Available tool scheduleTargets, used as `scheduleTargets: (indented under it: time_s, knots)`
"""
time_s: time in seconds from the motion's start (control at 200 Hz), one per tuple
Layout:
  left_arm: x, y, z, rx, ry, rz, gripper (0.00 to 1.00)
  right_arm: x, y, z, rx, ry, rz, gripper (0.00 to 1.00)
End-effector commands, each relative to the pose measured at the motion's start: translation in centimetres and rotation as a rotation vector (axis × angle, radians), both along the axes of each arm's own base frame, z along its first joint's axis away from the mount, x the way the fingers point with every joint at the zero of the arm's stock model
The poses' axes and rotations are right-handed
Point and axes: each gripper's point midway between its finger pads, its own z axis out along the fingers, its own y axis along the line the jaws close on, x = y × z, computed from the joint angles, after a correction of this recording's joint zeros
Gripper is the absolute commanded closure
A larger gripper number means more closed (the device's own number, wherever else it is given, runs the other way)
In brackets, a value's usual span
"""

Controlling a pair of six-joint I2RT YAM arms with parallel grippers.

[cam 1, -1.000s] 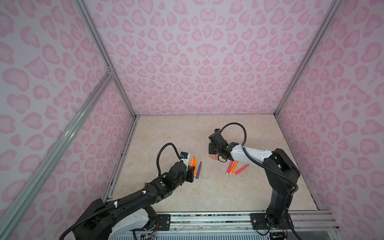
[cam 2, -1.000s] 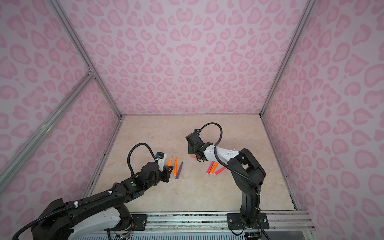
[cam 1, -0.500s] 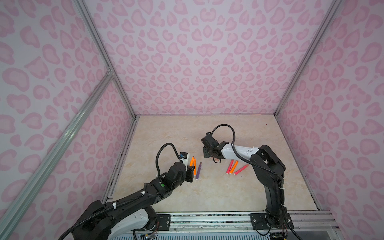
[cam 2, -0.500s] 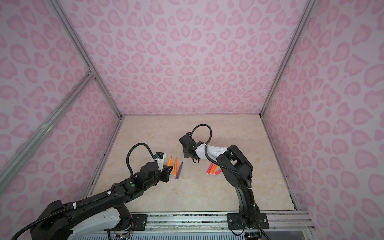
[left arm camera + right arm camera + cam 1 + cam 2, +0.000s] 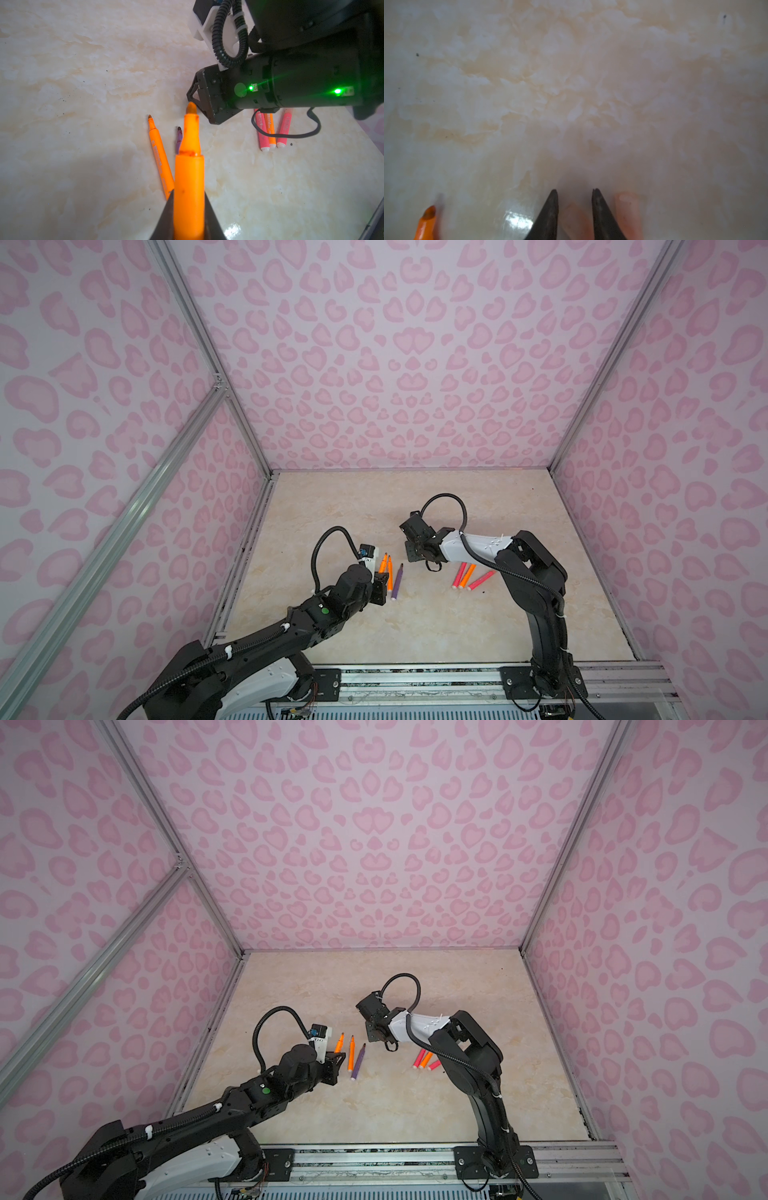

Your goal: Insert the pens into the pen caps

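Left end effector [image 5: 188, 195]: closed on a slim orange marker pen with a dark pointed tip [image 5: 189, 166]. Most of the barrel sticks out ahead of the fingers, clear of the pale marbled surface [image 5: 415, 626].
Right end effector [image 5: 575, 190]: fingers a little apart with a short translucent pale pink plastic cap [image 5: 574, 220] between them, not yet gripped. It lies on the surface, well away from the held pen's tip.
Second pale cap [image 5: 629, 209]: right by the outer side of one right finger. I cannot tell if it lies on the surface or rides along.
Other pens: a second orange pen [image 5: 159, 153] and a purple pen [image 5: 397, 583] lie just beside the left end effector. A row of three pens [image 5: 270, 131], two pink-red around one orange, lies under the right arm.
Step, as judged: picking up a cap. No cap appears to be seated yet.
Risk, alignment: the cap's mouth is not visible, so the tip may strike its rim and push it askew.
Risk, grip: the long overhang could lever the pen round in the fingers, and a hard squeeze could deform the thin cap.
Risk, clutter: the dangling wrist cable [image 5: 286, 135] could drag the row of three.
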Motion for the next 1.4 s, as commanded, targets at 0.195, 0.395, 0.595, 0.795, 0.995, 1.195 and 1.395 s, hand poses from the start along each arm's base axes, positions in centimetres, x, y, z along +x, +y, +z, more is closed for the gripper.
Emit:
scheduleTargets:
  time_s: [0.195, 0.395, 0.595, 0.795, 0.995, 1.195, 1.395]
  knots:
    - [0.0, -0.2, 0.2, -0.013, -0.004, -0.009, 0.96, -1.1, -1.0, -0.2, -0.077, -0.003, -0.025, 0.71]
    - [-0.1, -0.3, 0.4, -0.02, -0.004, -0.012, 0.96, -1.4, -0.9, -0.4, -0.08, 0.012, -0.023, 0.69]
    - [0.0, -0.4, 0.4, -0.021, -0.003, -0.015, 0.97, -2.2, -0.4, -0.6, -0.065, 0.034, 0.001, 0.67]
    - [0.0, -0.5, 0.5, -0.025, -0.004, -0.018, 0.96, -2.4, -0.6, -0.5, -0.072, 0.035, -0.01, 0.7]
    - [-0.1, -0.4, 0.6, -0.028, -0.005, -0.018, 0.96, -2.4, -1.0, -1.0, -0.085, 0.036, -0.03, 0.79]
    - [-0.2, -0.4, 0.6, -0.033, -0.004, -0.021, 0.97, -2.3, -1.1, -1.6, -0.098, 0.042, -0.042, 0.75]
    - [-0.4, -0.5, 0.8, -0.04, -0.006, -0.029, 0.96, -2.3, -1.1, -2.0, -0.098, 0.049, -0.047, 0.78]
